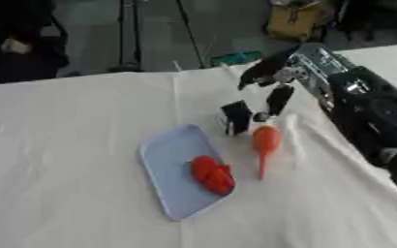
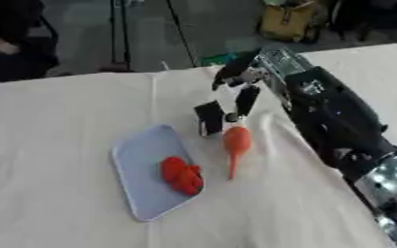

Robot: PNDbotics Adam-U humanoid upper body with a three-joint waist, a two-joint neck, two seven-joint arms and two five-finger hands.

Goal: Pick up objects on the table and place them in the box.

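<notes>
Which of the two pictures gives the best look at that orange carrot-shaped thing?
The right eye view: the orange carrot sits nearer the picture's middle, beside the tray. The left eye view shows it almost the same, whole, under the right hand.

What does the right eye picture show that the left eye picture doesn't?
Only the right eye view shows the silver lower part of the robot's right arm near the bottom corner. Only the left eye view shows more white tablecloth left of the tray. Both share the pale blue flat tray holding a red lumpy object, the orange carrot-shaped object beside it, and the right hand with fingers pointing down above it.
</notes>
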